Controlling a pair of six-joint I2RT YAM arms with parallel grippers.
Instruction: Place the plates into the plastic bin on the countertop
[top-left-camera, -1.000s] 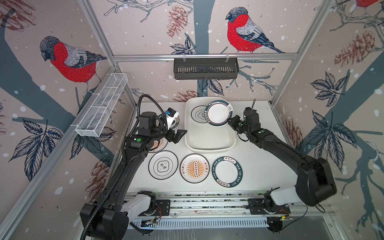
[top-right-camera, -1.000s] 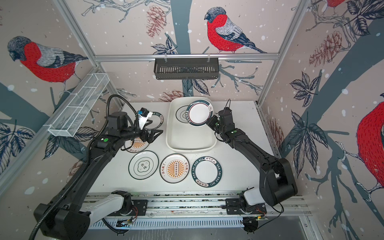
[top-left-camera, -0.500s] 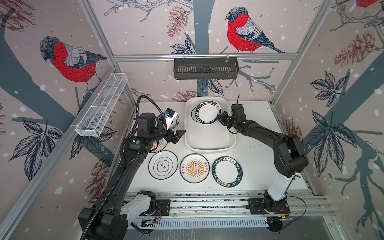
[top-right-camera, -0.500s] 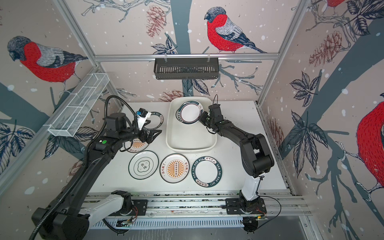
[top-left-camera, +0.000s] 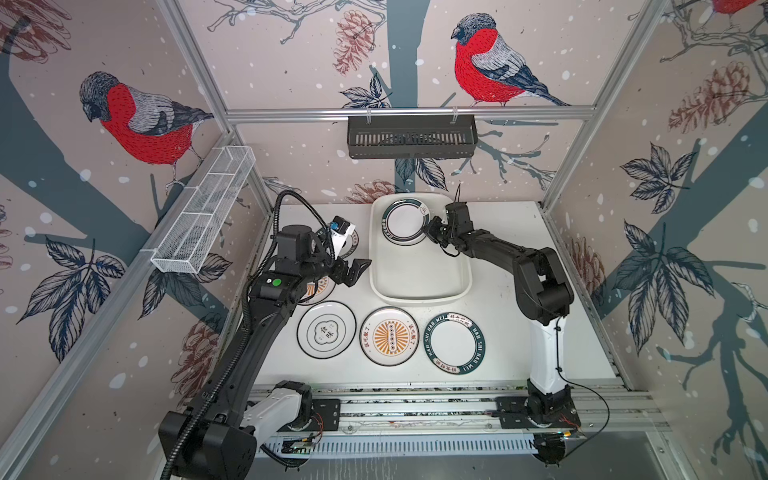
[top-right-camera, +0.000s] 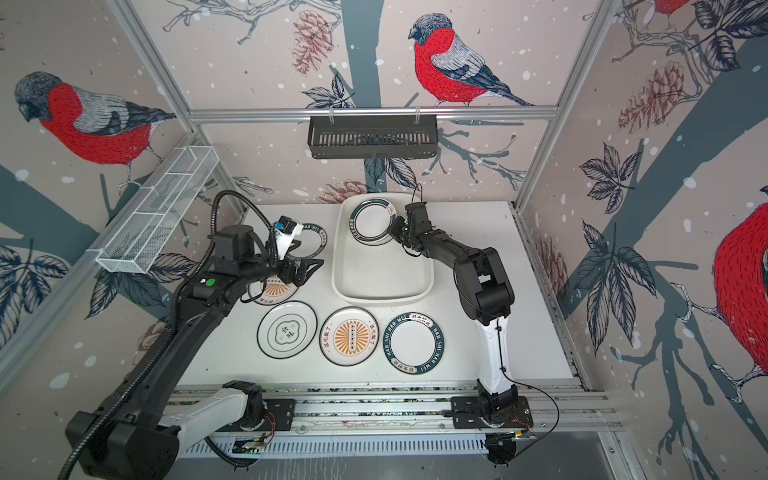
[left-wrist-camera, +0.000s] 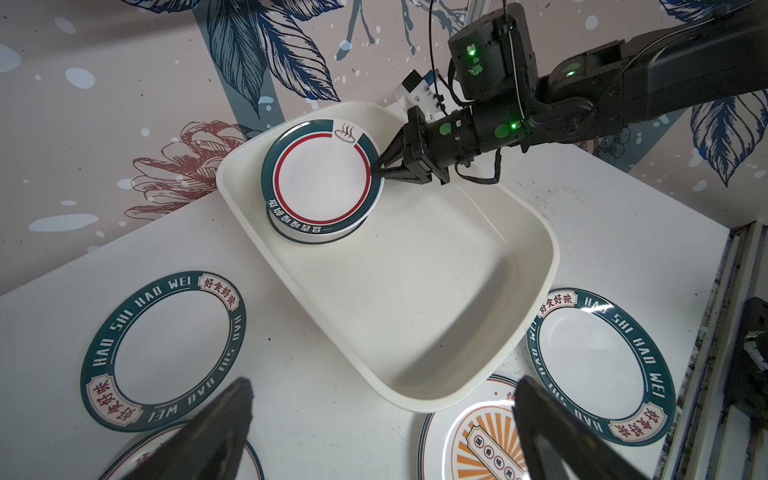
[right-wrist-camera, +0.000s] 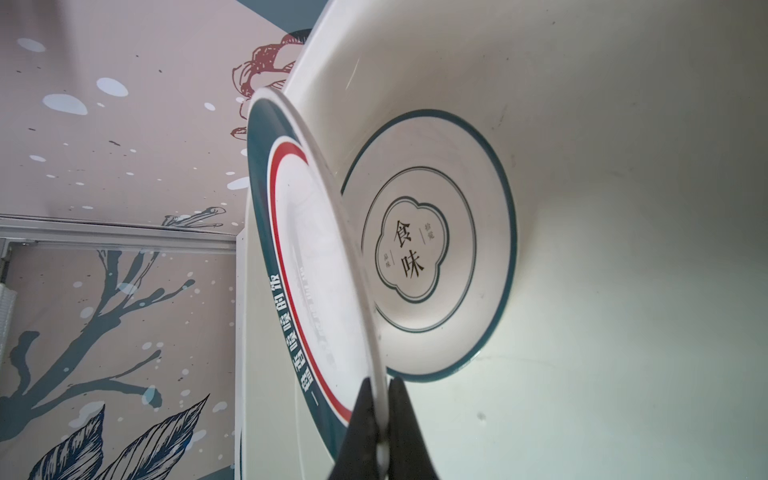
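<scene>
1. My right tool (left-wrist-camera: 376, 166) is pinching the red-ringed plate (left-wrist-camera: 322, 178) inside the plastic bin (left-wrist-camera: 415, 299), seemingly tilted over a cloud-emblem plate (right-wrist-camera: 415, 249).
2. My left tool (top-left-camera: 358, 272) is hanging wide beside the bin.

Teal-rimmed plate (left-wrist-camera: 322, 178), seemingly aslant, in bin (left-wrist-camera: 415, 299)

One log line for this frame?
right gripper: shut on teal-rimmed plate | tilted over cloud-emblem plate in plastic bin | left gripper: open, empty
</scene>
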